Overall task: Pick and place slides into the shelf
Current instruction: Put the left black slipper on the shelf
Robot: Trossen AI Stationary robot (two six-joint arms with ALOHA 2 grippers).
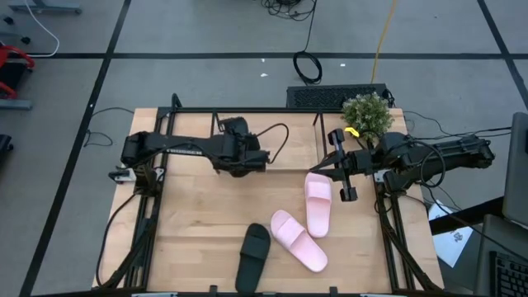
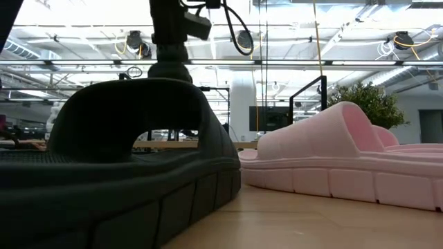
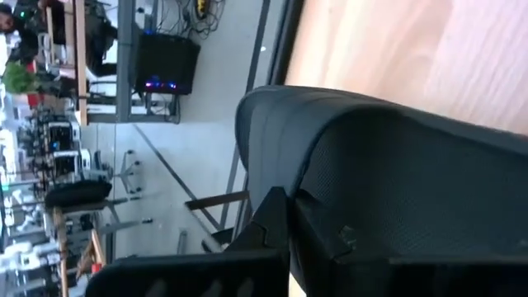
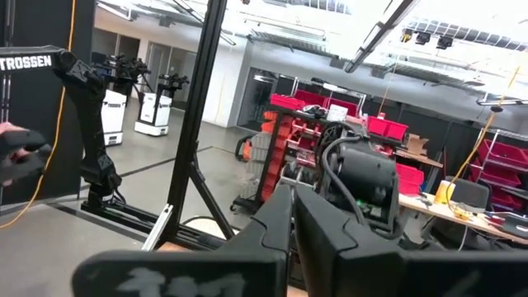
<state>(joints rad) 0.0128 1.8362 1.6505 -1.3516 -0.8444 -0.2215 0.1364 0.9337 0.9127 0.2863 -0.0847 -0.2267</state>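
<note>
My left gripper point(image 1: 257, 159) hovers over the middle of the table's far half, turned on its side. A matte black slide point(image 3: 396, 157) fills its wrist view just past its closed fingers. The other black slide point(image 1: 253, 257) lies flat near the table's near edge. Beside it lie two pale pink slides point(image 1: 318, 204) point(image 1: 299, 240). My right gripper point(image 1: 341, 167) is shut and raised beside the far end of the upper pink slide, touching nothing. Thin black rods that may be the shelf point(image 1: 269, 112) run along the far edge. My left gripper is shut on the black slide. Its fingers point(image 3: 268, 235) lie stacked one above the other, tilted downward, pointing toward the table's right. The fingers themselves hide the place of contact, so the part held cannot be told. From above, the arm covers the slide.
A potted plant point(image 1: 367, 115) stands at the table's far right corner, close to my right arm. The black frame point(image 1: 157, 206) edges the table's sides. Bare wood lies on the table's left half point(image 1: 198, 223). A person's hand point(image 4: 18, 155) shows far off in the room.
</note>
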